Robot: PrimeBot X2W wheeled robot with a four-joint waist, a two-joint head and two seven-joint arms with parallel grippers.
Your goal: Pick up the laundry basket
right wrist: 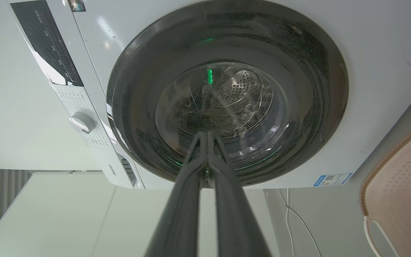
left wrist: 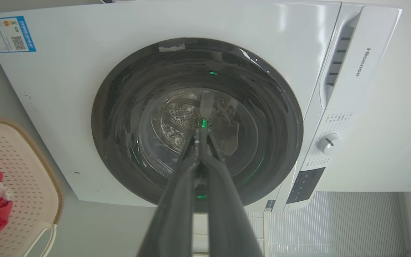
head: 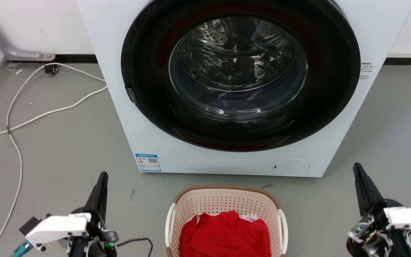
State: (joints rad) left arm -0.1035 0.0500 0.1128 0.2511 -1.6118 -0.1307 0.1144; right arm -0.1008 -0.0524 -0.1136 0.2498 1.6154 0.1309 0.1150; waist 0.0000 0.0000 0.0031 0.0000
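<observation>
Grey floor (head: 66,150) carries the laundry basket (head: 223,203) just before the washing machine (head: 116,107), midway between the left hand (head: 102,177) and the right hand (head: 357,170) — both well apart from it, fingers pressed together, empty. Reaching in like that would likely shove the white handles rather than catch them, and an uneven lift could tip out the red garment (head: 225,233). The basket's near end is cut off — whatever lies under the garment is hidden.

I see a white Hisense washing machine (head: 227,160) on the grey floor (head: 66,150), its round glass door (head: 241,71) closed and a blue label (head: 148,162) at its lower left corner. White cables (head: 30,117) trail across the floor on its left. A red garment (head: 225,235) lies crumpled nearer me.
</observation>
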